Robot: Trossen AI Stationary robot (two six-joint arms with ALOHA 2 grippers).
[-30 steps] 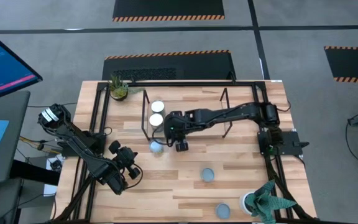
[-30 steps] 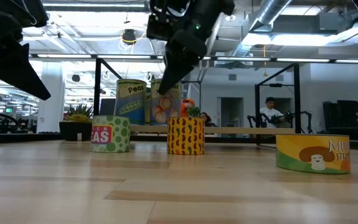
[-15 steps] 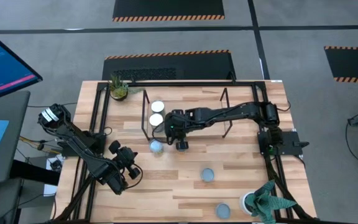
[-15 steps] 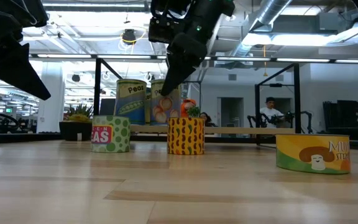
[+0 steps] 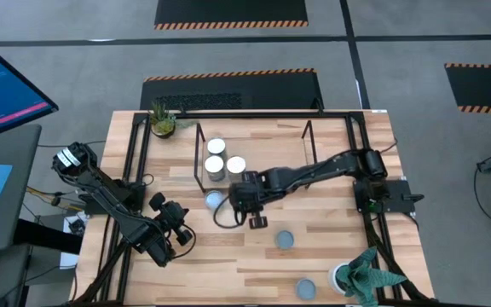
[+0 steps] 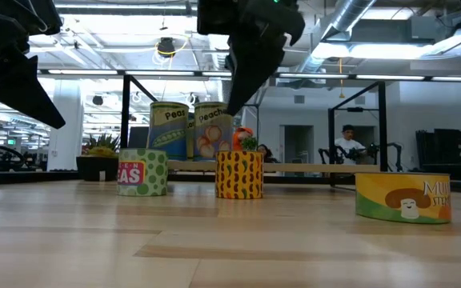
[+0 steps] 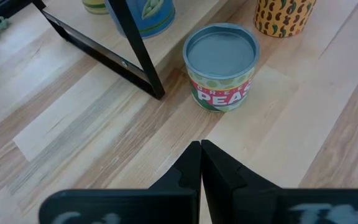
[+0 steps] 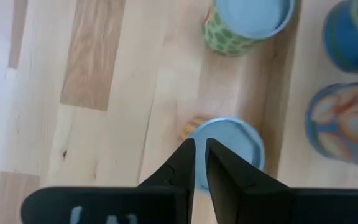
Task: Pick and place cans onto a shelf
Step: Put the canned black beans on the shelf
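A light wood tabletop (image 5: 331, 247) is seen from above, edged by a black frame (image 5: 135, 170), with a plant (image 5: 162, 122) at its far left corner and a white container with a green cloth at its near right corner.

The shelf (image 5: 254, 158) stands near the far edge, about midway between left and right. Three cans sit on its left end: two white-topped ones (image 5: 216, 147) (image 5: 215, 165) and a third (image 5: 236, 165) just beside them.

On the tabletop, a peas can (image 5: 214, 201) stands just in front of the shelf's left end. A yellow can (image 6: 239, 174) stands close by it, under the right arm. Two more cans sit toward the near right corner: one (image 5: 285, 240) nearer the middle, one (image 5: 305, 290) by the near edge.

The right gripper (image 5: 245, 205) hangs above the yellow can, its fingers (image 8: 219, 168) nearly together and holding nothing.

The left gripper (image 5: 170, 228) waits by the left edge, its fingers (image 7: 219, 168) pressed shut and empty.
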